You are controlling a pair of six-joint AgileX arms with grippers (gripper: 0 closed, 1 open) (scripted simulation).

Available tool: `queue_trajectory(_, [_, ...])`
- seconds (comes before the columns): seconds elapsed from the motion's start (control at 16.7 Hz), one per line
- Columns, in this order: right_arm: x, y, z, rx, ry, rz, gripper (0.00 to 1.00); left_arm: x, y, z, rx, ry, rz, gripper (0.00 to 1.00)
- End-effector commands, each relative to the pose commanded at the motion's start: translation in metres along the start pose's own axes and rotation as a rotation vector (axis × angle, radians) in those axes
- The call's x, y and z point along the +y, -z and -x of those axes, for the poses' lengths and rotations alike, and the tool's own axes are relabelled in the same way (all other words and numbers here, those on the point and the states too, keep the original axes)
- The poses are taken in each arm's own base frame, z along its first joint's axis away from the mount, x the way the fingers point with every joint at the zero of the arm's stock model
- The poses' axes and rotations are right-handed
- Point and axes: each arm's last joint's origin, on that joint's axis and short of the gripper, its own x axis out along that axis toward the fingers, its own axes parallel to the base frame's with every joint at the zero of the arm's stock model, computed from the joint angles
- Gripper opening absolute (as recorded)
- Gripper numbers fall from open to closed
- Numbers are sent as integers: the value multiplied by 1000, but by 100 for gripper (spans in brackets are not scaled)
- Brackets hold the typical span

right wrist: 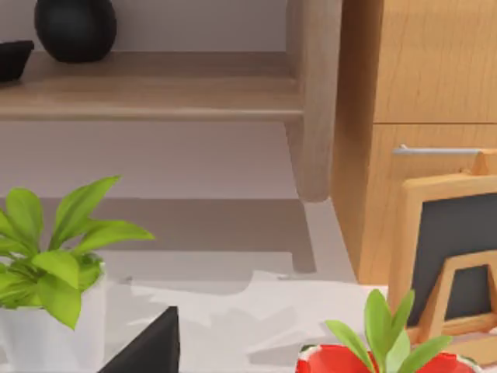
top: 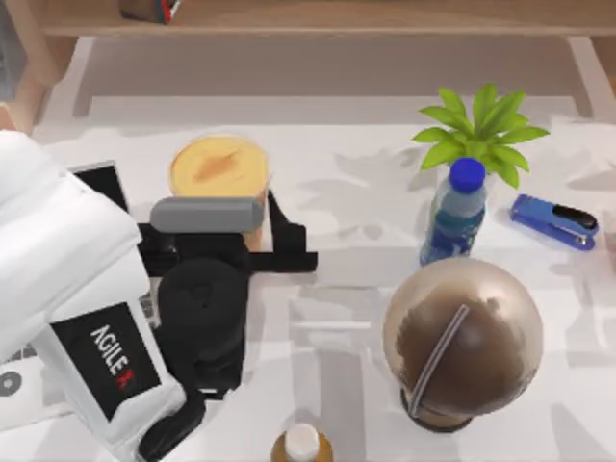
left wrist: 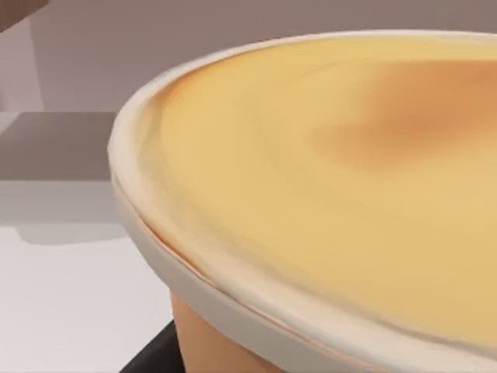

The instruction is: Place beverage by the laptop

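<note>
Our left pincer [top: 252,234] grips the beverage [top: 218,169], its black fingers on either side of the cup. The laptop [top: 104,180] lies just beside the pincer, under our left arm, on the counter [top: 337,298].

Open tabletop [top: 337,212] right of beverage [top: 218,166] — bottle [top: 454,214], globe [top: 462,332] beyond.

A blue-capped water bottle [top: 454,214] stands upright just in front of a green potted plant [top: 481,129]. A blue stapler [top: 554,220] lies to their right. A brown globe [top: 462,334] stands near the front edge, beside a small white-capped amber bottle [top: 301,445].
</note>
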Motion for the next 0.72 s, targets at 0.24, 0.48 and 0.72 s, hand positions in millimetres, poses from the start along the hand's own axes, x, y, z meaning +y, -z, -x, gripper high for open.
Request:
queue_trajectory(0.24, [0, 0, 0, 0, 0, 0, 100, 0, 0, 0, 0, 1, -1, 0])
queue_trajectory(0.48, [0, 0, 0, 0, 0, 0, 100, 0, -7, 1, 0, 1, -1, 0])
queue_trajectory(0.72, [0, 0, 0, 0, 0, 0, 100, 0, -10, 1, 0, 1, -1, 0])
